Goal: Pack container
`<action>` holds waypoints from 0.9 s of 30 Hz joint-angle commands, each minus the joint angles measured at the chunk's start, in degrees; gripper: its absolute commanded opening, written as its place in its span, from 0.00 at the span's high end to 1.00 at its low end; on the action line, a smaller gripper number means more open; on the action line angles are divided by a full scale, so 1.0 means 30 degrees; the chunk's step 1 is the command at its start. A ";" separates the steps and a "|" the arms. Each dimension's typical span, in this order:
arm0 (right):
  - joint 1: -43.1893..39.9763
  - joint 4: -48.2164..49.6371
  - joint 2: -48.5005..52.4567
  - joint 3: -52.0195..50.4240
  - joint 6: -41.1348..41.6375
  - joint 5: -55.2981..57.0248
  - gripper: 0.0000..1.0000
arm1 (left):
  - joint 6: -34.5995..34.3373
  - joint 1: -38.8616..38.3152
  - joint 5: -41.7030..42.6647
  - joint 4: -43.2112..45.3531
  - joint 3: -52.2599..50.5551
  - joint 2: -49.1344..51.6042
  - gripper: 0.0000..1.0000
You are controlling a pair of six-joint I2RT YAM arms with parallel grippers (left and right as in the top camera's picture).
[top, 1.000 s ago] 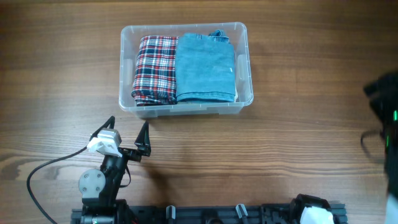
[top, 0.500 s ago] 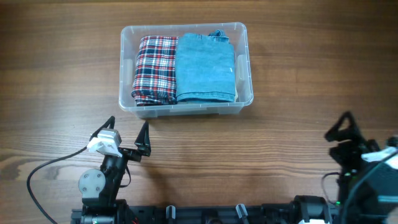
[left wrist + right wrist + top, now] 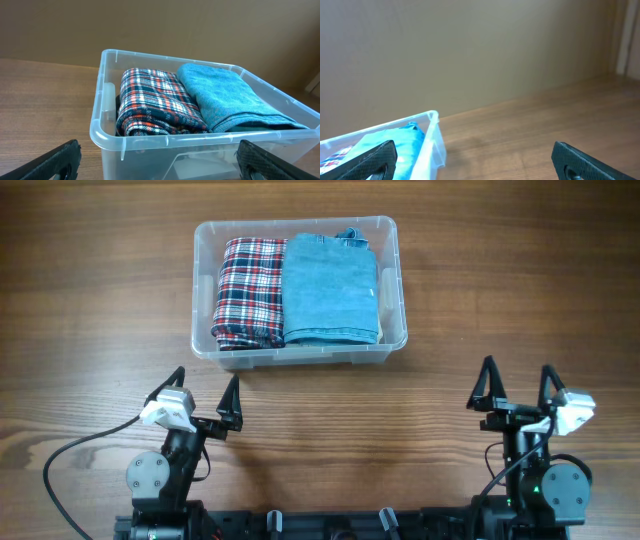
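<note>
The clear plastic container (image 3: 394, 290) stands at the table's upper middle. Inside lie a folded red plaid garment (image 3: 250, 290) on the left and a folded blue garment (image 3: 330, 288) on the right. My left gripper (image 3: 205, 388) is open and empty, below the container's front left corner. My right gripper (image 3: 517, 383) is open and empty, at the lower right, apart from the container. The left wrist view shows the container (image 3: 107, 145) close ahead with the plaid garment (image 3: 155, 102) and the blue garment (image 3: 227, 97). The right wrist view shows a container corner (image 3: 434, 131) at the left.
The wooden table (image 3: 500, 270) extends around the container. A black cable (image 3: 75, 448) loops from the left arm's base at the lower left. A black rail (image 3: 340, 525) runs along the front edge.
My right arm has swung in from the right edge and is still moving at the lower right with its gripper open. The left arm and the container have not moved.
</note>
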 commanded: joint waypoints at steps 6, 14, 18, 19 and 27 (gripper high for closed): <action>0.0648 0.4605 -0.0313 -0.3934 -0.0525 -0.1494 0.00 | 0.0386 0.0146 0.0299 -0.0015 -0.0124 -0.0189 0.00; 0.0248 0.4437 -0.0313 -0.5260 -0.2565 -0.1843 0.00 | 0.0386 0.0146 0.0299 -0.0015 -0.0124 -0.0189 0.00; -0.0291 0.4401 -0.0313 -0.5260 -0.2958 -0.1996 0.00 | 0.0386 0.0138 0.0299 -0.0015 -0.0124 -0.0189 0.00; -0.0306 0.4401 -0.0321 -0.5260 -0.2958 -0.1982 0.00 | 0.0386 0.0138 0.0299 -0.0015 -0.0124 -0.0189 0.00; -0.0306 0.4408 -0.0313 -0.5260 -0.2973 -0.1982 0.00 | 0.0386 0.0138 0.0299 -0.0022 -0.0124 -0.0189 0.00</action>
